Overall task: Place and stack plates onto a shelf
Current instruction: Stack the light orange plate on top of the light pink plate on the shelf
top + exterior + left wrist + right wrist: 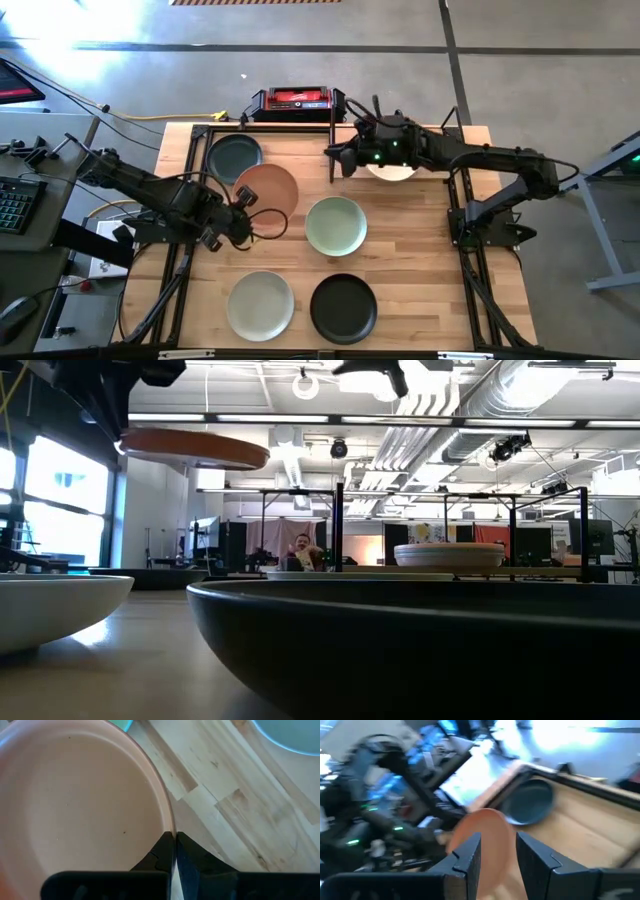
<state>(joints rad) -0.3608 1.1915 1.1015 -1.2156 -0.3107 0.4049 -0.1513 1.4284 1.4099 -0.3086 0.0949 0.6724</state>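
My left gripper [243, 203] is shut on a peach-pink plate [270, 187], which hangs high above the table in the low view [195, 448]. At the back, my right gripper [341, 160] stands open with nothing between its fingers [497, 854], beside a pale plate [393, 172]. In the low view a pale stack [450, 555] rests on the shelf [540, 574]. Flat on the table lie a dark plate [235, 157], a sage plate [335, 226], a paler plate [260, 305] and a black plate [343, 308]. My left gripper pinches the peach-pink plate's rim [171, 831] between its two fingers, on the plate's side toward the table's left edge. The fingers [162, 852] slant down at it from the left. The plate is lifted clear of the table and hangs about level.
A red and black box [297, 100] sits past the table's far edge. Black frame tubes [190, 170] run along the table's left and right sides, and an upright black bar [332, 150] stands next to my right gripper. Bare wood [420, 260] shows on the right.
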